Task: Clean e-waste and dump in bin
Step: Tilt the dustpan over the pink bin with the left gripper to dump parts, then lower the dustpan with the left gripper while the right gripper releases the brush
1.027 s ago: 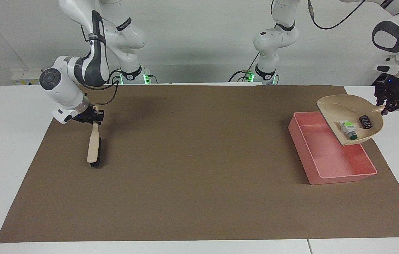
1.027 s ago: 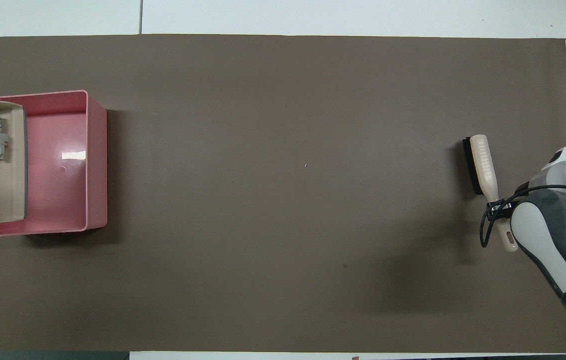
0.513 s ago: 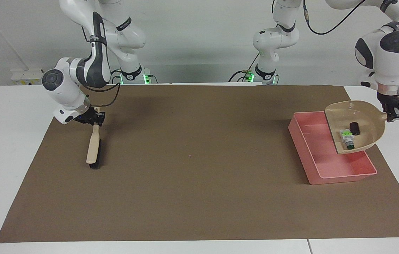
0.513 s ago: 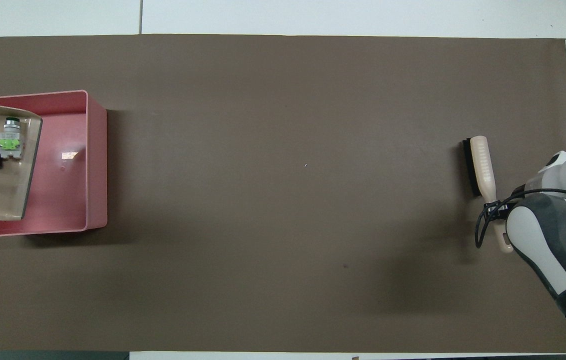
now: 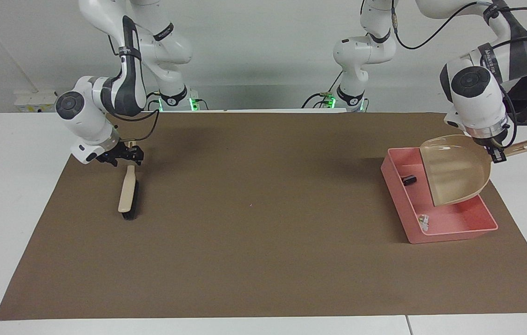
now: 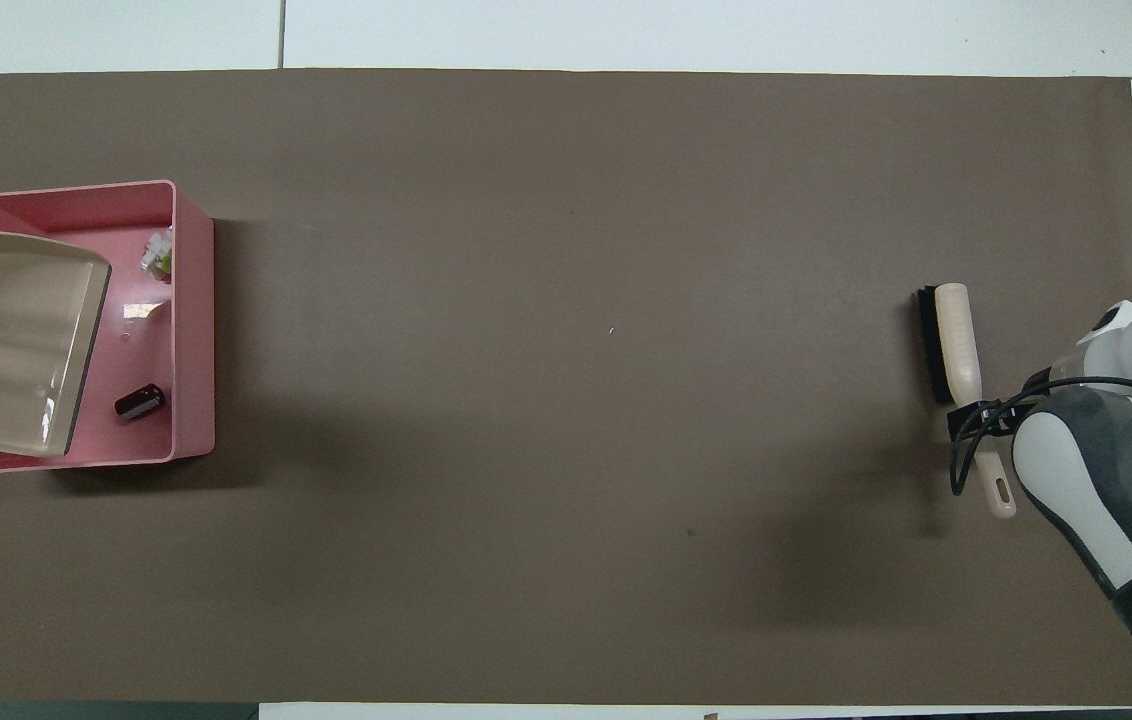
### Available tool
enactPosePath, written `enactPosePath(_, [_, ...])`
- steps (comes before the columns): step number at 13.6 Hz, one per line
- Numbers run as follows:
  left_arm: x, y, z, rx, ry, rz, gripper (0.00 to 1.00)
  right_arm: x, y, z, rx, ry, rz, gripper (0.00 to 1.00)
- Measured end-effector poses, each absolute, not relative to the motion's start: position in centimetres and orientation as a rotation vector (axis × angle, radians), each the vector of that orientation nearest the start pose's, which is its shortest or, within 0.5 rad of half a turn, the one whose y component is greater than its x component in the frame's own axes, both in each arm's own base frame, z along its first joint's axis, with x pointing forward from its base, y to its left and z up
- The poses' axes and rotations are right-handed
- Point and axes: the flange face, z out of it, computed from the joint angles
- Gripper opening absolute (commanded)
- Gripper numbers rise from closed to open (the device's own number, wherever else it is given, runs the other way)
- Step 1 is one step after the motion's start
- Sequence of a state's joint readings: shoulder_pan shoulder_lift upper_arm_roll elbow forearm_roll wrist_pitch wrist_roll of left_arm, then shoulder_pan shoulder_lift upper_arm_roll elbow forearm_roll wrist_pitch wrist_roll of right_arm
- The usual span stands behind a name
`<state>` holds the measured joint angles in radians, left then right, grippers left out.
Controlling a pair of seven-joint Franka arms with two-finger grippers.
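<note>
Both pieces of e-waste lie inside the bin [image 5: 396, 195], a shallow pink rectangular tray with sloped walls that stands on the brown mat [image 5: 263, 232] at the left arm's end of the counter [image 5: 12, 186].

The dark block [image 5: 409, 178] is a small blackish piece lying on its side on the bin's floor, in the part nearer to the robots and close to the wall that faces the middle of the mat.

The white bit [image 5: 424, 220] is pale with a green end. It rests in the bin's corner farther from the robots, against the same wall and well apart from the dark block.

The left tool [image 5: 496, 156] is clamped on the handle of the beige dustpan [image 5: 454, 177]. The pan hangs tilted over the bin, its mouth sloping down toward the bin's floor and its scoop bare. Whether the lip touches the floor cannot be told.

The right tool [image 5: 125, 155] is at the right arm's end of the mat, low over the handle end of the brush [image 5: 128, 195], with its jaws spread wide to either side of the handle. The brush lies flat on the mat, beige back beside black bristles.
</note>
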<state>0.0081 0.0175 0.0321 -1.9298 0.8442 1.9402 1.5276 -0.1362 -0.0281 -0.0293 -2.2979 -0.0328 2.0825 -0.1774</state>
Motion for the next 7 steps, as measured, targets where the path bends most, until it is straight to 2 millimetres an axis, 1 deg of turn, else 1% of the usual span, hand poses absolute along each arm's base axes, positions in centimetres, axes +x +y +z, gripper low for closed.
enactPosePath(2, [56.6, 5.7, 50.5, -1.511, 1.937, 0.808, 0.0, 48.6, -8.0, 35.6, -3.123, -0.055, 0.29, 0.98])
enactPosePath(4, [56.4, 3.6, 52.4, -1.508, 1.913, 0.841, 0.0, 49.7, -7.8, 37.9, -3.124, -0.062, 0.294, 0.99])
enactPosePath(5, [56.2, 2.9, 53.3, -1.508, 1.903, 0.842, 0.0, 50.2, -7.8, 39.1, -3.127, -0.062, 0.287, 0.99])
enactPosePath(7, [55.6, 2.4, 54.9, -1.514, 1.885, 0.84, 0.0, 51.0, -7.8, 41.4, -3.134, -0.063, 0.255, 0.99])
